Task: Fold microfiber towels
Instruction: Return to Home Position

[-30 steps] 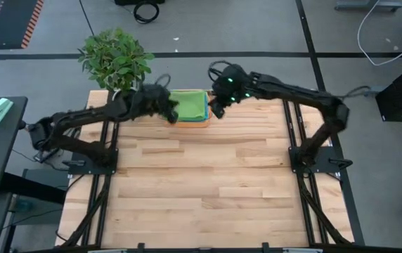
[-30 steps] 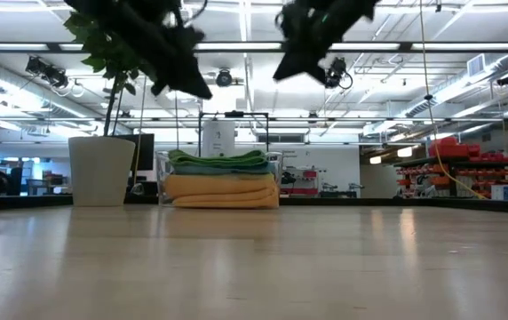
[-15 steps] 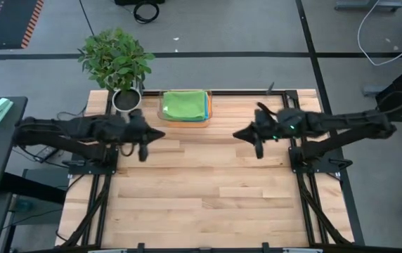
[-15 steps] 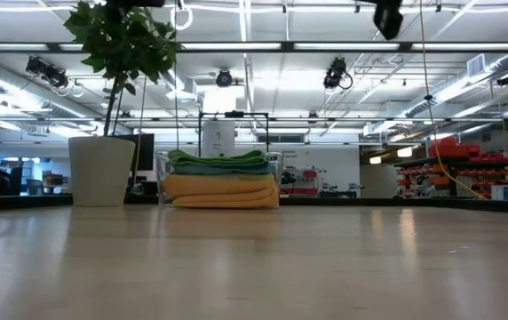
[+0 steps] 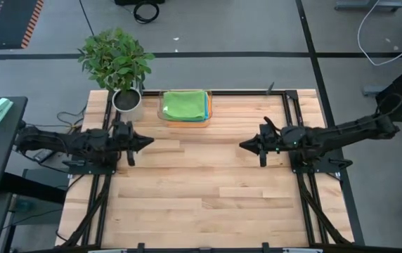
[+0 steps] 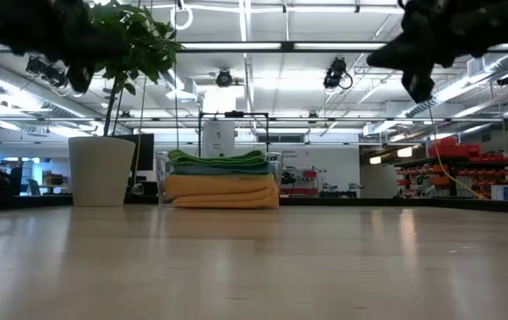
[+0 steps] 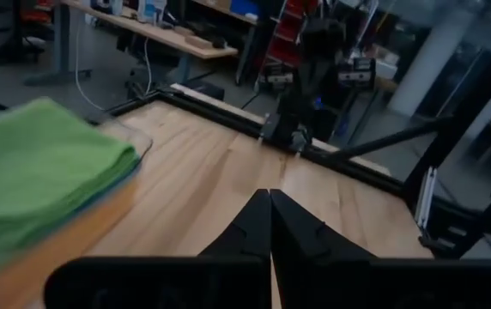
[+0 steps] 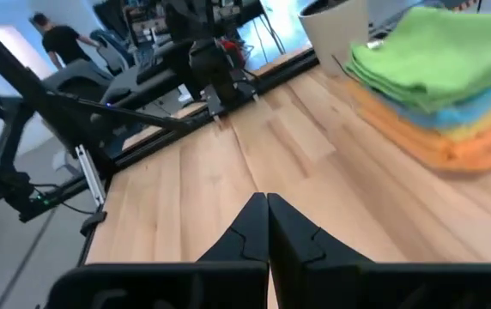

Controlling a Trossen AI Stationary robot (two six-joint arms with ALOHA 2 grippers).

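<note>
- Now the folded microfiber towels sit stacked in a clear tray just beside the white plant pot, with green on top.
- The left hand hangs above the tabletop near the pot, its fingers pressed together and holding nothing.
- The right hand hangs well apart from the pot, on the far side of the tray from it, its fingers also pressed together and empty.
- The step in hand looks like the return to rest. It would go well if both arms fold back smoothly and the hands stay high and clear of the tray beside the pot, so the stack is not nudged.
- Only the high view shows both arms whole. Of the stack it shows just the green top towel, with slivers of blue and orange at the edge.
- The low view shows the stack from the side, level and tidy beside the pot: green, then blue, then yellow-orange.
- Only the wrist views show each hand's fingertips meeting. The right wrist view also takes in a person far off in the room beyond the pot.
</note>
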